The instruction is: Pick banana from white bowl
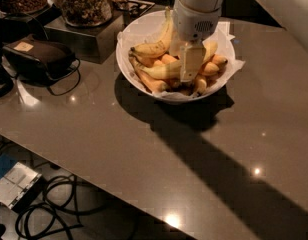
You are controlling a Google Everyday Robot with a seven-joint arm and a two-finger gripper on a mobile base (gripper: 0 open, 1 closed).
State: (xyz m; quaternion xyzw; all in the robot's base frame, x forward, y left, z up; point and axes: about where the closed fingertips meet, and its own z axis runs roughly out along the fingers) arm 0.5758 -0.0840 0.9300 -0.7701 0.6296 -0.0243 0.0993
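Note:
The white bowl [139, 30], lined with crinkled white paper, stands on the grey table and holds several bananas. The long pale yellow banana [161, 72] lies across the middle of the bowl, its right part hidden behind my gripper. A shorter, strongly curved banana [155, 47] lies behind it. Stubby orange-yellow bananas [210, 69] lie along the front and right. My gripper [190, 76] hangs down into the bowl from above, right at the long banana's middle.
Glass jars of snacks [84, 3] stand on a dark box at the back left. A black case with a cable [39, 54] lies on the left of the table. The table's front edge [119, 196] runs diagonally, with cables on the floor below.

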